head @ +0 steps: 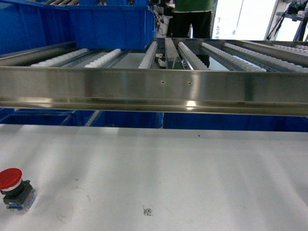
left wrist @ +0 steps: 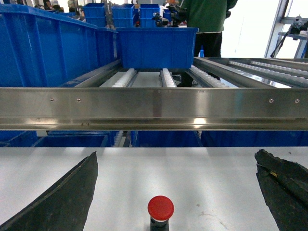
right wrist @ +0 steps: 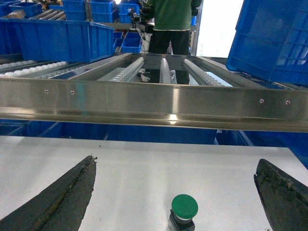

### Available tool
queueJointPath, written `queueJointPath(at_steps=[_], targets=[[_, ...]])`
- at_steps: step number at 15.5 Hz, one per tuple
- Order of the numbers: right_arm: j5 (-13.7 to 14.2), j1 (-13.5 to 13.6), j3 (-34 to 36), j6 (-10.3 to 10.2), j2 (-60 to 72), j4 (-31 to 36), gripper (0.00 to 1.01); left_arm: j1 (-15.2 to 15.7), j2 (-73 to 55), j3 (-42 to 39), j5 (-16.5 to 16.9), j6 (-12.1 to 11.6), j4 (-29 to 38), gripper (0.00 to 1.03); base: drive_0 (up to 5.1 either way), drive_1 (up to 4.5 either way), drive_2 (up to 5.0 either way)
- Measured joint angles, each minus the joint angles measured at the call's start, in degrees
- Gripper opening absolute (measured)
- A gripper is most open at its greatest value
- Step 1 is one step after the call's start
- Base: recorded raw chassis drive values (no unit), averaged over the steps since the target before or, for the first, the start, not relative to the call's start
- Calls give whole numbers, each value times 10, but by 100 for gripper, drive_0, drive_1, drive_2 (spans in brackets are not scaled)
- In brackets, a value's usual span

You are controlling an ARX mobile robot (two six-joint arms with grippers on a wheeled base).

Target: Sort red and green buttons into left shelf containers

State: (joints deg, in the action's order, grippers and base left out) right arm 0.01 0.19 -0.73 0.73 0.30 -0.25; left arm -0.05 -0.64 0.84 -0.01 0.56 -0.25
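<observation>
Behind red button [head: 11, 178]: steel rail [head: 154, 89], blue bins [head: 72, 24].

Red button [head: 11, 179] and green button [right wrist: 185, 206] stand upright on the table; blue bins [left wrist: 156, 47] sit on the shelf rollers.

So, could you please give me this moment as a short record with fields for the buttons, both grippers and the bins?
red button: upright on the white table, below and ahead of the open left gripper fingers, untouched; near the left edge of the head view
green button: upright on the table, below and ahead of the open right gripper fingers, untouched
blue bins: on the roller shelf behind the steel rail
buttons in bins: none seen
background: person in a green top stands beyond the shelf
</observation>
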Motion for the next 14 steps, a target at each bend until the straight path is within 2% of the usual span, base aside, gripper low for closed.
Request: queueJointPath(at_steps=[12, 13, 14], targets=[[0, 0, 0, 0, 0, 0, 98, 4, 0, 0, 6, 0, 1, 98, 0, 0, 0], [8, 5, 0, 2, 0, 3, 98, 38, 3, 0, 42, 0, 5, 98, 0, 0, 0], [29, 25, 0, 8, 17, 32, 98, 76, -5, -1, 69, 0, 27, 98, 0, 0, 0]])
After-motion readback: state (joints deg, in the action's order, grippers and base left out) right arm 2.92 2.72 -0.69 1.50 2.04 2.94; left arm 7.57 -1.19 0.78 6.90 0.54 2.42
